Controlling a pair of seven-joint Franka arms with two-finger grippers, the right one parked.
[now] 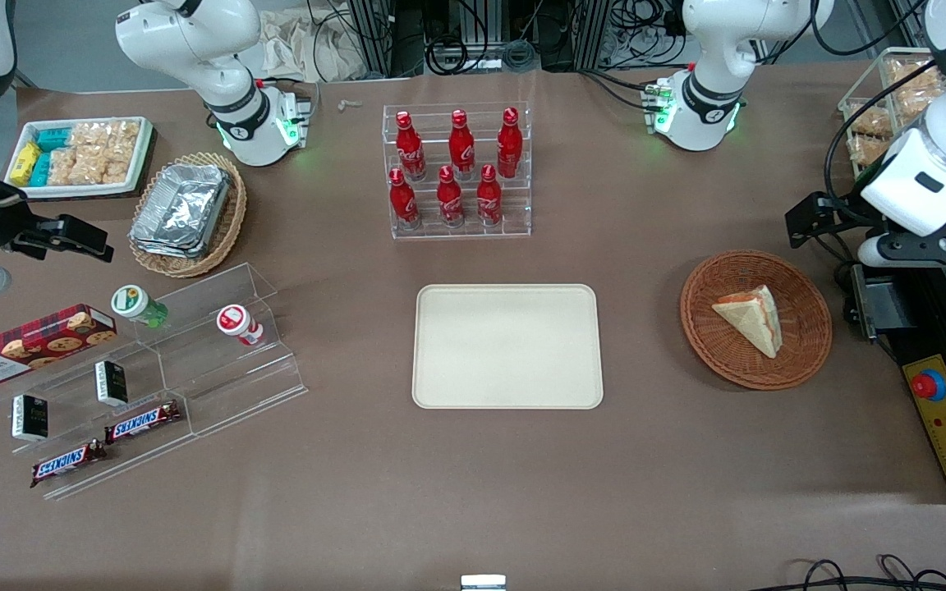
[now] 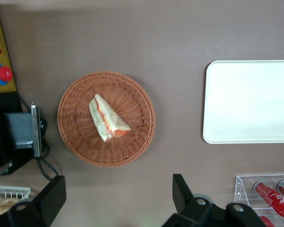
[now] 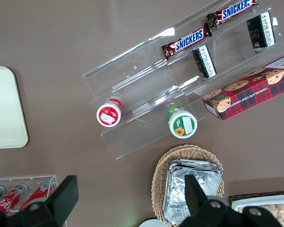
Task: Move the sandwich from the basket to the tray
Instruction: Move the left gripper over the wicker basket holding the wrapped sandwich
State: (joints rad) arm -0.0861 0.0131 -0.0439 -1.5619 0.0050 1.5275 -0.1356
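The sandwich [image 1: 750,318], a pale bread wedge with a red and green filling edge, lies in the round reddish-brown wicker basket [image 1: 707,332] toward the working arm's end of the table. In the left wrist view the sandwich [image 2: 108,118] lies in the middle of the basket [image 2: 75,137]. The cream-beige tray [image 1: 507,345] lies flat beside the basket, at mid-table, with nothing on it; it also shows in the left wrist view [image 2: 248,101]. My left gripper [image 1: 818,220] hangs high above the table, a little farther from the front camera than the basket. It [image 2: 117,189] is open and holds nothing.
A clear rack of red cola bottles [image 1: 456,172] stands farther from the front camera than the tray. A black and yellow control box with a red button [image 1: 945,419] sits beside the basket at the table's edge. Snack shelves [image 1: 153,369] and a tan basket of foil containers [image 1: 185,212] lie toward the parked arm's end.
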